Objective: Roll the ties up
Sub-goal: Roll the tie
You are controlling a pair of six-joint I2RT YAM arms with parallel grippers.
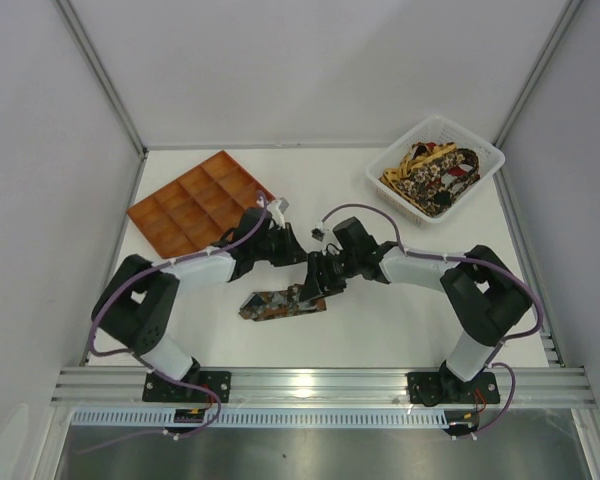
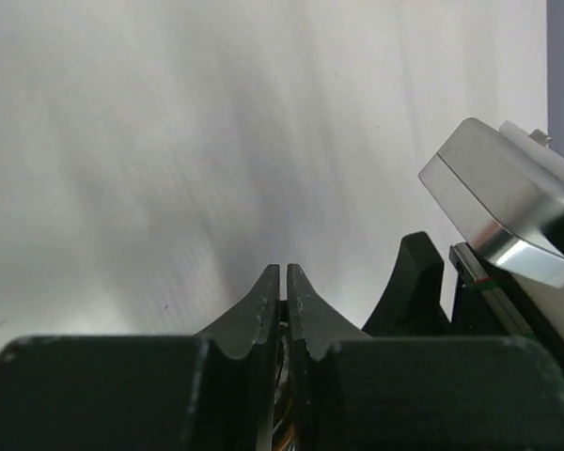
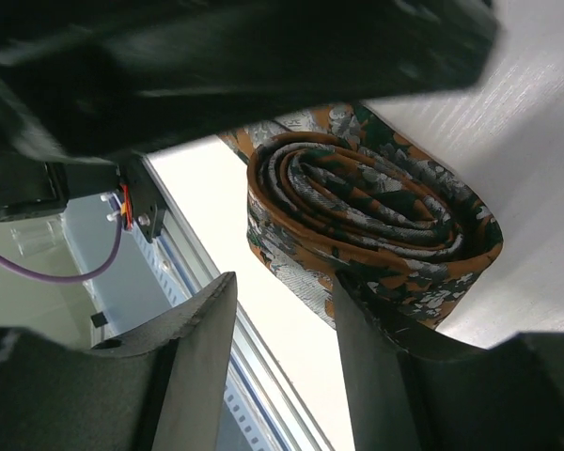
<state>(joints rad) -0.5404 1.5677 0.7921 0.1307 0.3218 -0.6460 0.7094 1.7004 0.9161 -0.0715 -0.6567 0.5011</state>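
Right wrist view: we see the tie (image 3: 357, 207), rolled in a coil, lying on the bench (image 3: 536, 113) just before the right tool (image 3: 284, 282), whose fingers stand apart. The left tool (image 2: 284, 268) is closed.

Tray (image 1: 195, 205) back left, basket (image 1: 385, 165) holding ties (image 1: 432, 172) back right, rolled tie (image 1: 270, 303) centre

Table (image 1: 370, 330): white, matt, lying flat under even overhead light (soft shadows only). Walls (image 1: 280, 60): pale grey panels, closing in on three sides. Posts (image 1: 100, 70): aluminium, running up the back corners. Rail (image 1: 320, 382): slotted aluminium, edging the near side. Steel sheet (image 1: 310, 452): lying just beyond it.
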